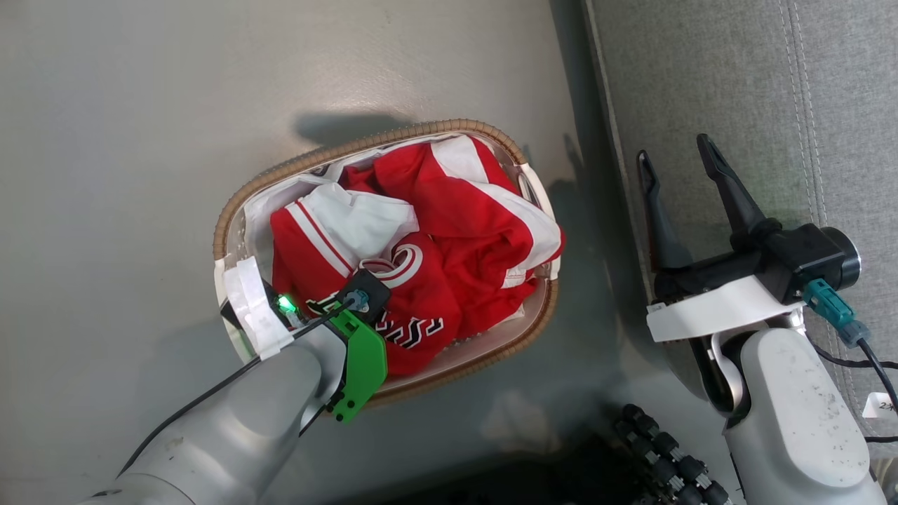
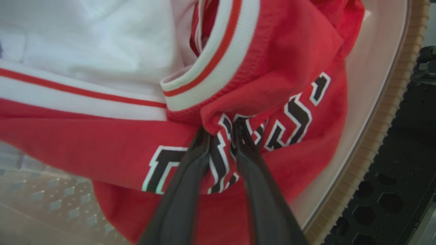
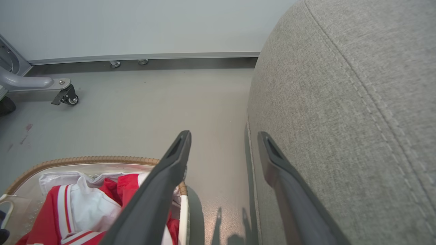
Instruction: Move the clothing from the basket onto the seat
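One fold of red, white-trimmed lettered clothing (image 2: 272, 78) pinched by L gripper (image 2: 221, 127) dark fingers, in oval white slatted basket (image 1: 226, 214) w/ brown woven rim; R gripper (image 1: 677, 158) spread, empty, by grey fabric seat (image 1: 701, 70) edge; step est.: pick-up, next likely needs lift over rim, carry to seat.

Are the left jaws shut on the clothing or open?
Shut on the clothing: the left gripper has a red fold at the lettering pinched between its jaws, inside the basket.

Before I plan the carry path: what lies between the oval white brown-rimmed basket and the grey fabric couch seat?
A bare, shadowed strip of grey floor separates the white basket and the grey seat; head and right wrist views show it.
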